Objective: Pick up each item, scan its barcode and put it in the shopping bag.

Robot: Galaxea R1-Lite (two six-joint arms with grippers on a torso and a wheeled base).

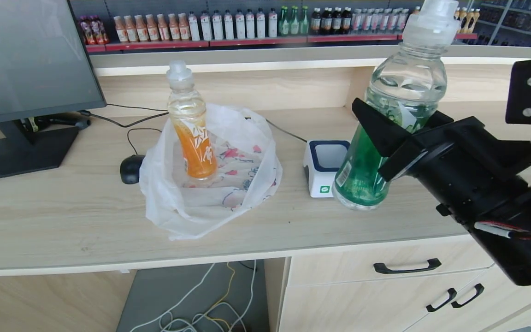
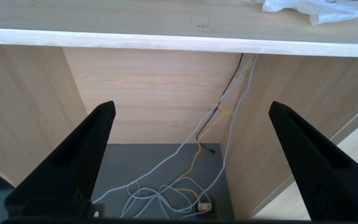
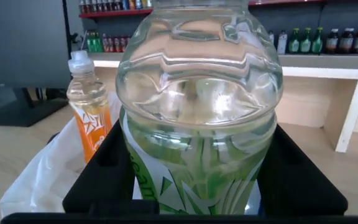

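Bottle [image 1: 404, 78], green-labelled, sits clamped in right claw [image 1: 397, 124] near scanner [image 1: 325, 168].

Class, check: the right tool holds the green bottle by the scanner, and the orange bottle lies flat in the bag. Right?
No: the orange bottle stands upright in the bag, as the head view shows. The right tool does hold the green bottle by the scanner.

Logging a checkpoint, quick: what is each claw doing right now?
Left claw: open, holding nothing.
Right claw: closed on the green bottle.
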